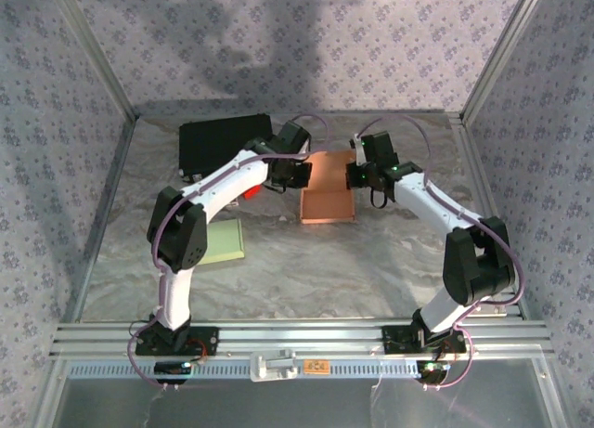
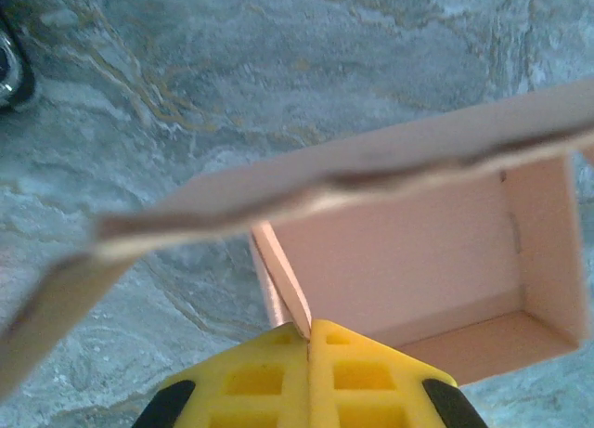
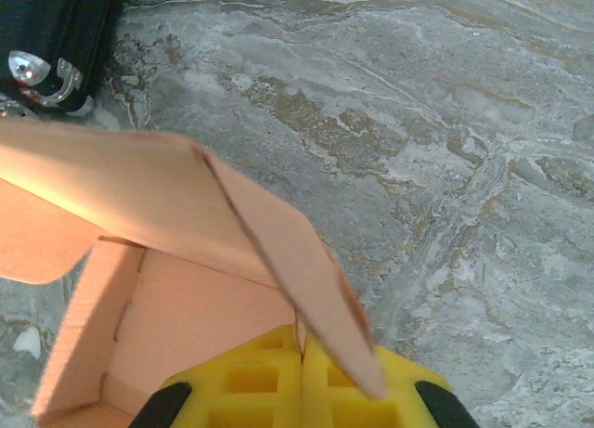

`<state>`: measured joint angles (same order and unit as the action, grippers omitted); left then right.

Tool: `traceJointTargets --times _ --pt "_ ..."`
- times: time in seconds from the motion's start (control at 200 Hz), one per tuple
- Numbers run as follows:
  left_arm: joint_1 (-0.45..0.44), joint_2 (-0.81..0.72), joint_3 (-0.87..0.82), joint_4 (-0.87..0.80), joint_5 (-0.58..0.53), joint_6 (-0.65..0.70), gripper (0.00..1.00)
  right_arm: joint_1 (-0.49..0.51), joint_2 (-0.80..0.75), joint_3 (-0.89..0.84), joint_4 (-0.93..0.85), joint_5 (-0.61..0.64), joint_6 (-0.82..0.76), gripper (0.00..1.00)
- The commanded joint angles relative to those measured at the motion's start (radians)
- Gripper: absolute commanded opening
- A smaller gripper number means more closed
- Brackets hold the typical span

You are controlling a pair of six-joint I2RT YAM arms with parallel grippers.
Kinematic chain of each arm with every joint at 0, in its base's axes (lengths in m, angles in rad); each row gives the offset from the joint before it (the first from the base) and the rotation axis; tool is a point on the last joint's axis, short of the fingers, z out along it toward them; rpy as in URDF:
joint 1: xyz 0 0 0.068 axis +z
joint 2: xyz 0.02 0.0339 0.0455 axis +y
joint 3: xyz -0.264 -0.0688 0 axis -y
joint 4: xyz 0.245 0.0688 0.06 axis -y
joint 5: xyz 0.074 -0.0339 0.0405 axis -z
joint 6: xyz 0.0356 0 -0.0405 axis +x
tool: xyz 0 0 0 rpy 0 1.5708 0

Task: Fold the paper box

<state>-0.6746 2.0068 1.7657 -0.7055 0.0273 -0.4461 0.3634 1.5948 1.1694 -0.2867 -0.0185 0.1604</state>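
Both grippers are closed on cardboard. The left gripper (image 1: 295, 175) is at the left side of the paper box (image 1: 327, 205). In the left wrist view its yellow fingers (image 2: 269, 383) are pressed together, and a thin side flap (image 2: 283, 278) of the box is caught in the seam between them. The right gripper (image 1: 358, 175) is at the opposite side of the box. In the right wrist view its yellow fingers (image 3: 246, 383) are also together, and the edge of a folded flap (image 3: 288, 252) goes in between them, so it is clamped on the box too.

The paper box stands on the marble-pattern bench (image 1: 390, 261), towards the far side, between the two grippers. It is salmon coloured and open at the top, and its big lid panel (image 1: 328, 164) is not closed.

A black case (image 1: 218, 142) lies at the far left, behind the left arm. A green sheet (image 1: 221, 240) lies flat on the bench beside the left arm's elbow. A small red object (image 1: 251, 192) shows just beside the left forearm; I cannot tell what it is
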Motion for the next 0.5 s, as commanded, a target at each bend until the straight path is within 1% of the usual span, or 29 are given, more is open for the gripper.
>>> traceJointTargets --times 0.0,0.215,0.335,0.495 --pt "0.01 -0.01 0.032 0.071 -0.016 0.0 0.0 0.013 -0.02 -0.05 0.134 0.028 0.087 0.0" --pt "0.034 0.009 -0.007 0.177 0.019 0.016 0.0 0.019 0.012 -0.1 0.3 0.075 0.154 0.0" --pt "0.041 -0.006 -0.047 0.237 0.036 0.03 0.0 0.039 0.04 -0.075 0.303 0.118 0.197 0.0" --pt "0.058 -0.002 -0.058 0.244 0.064 0.035 0.0 0.083 0.074 -0.036 0.295 0.194 0.232 0.0"
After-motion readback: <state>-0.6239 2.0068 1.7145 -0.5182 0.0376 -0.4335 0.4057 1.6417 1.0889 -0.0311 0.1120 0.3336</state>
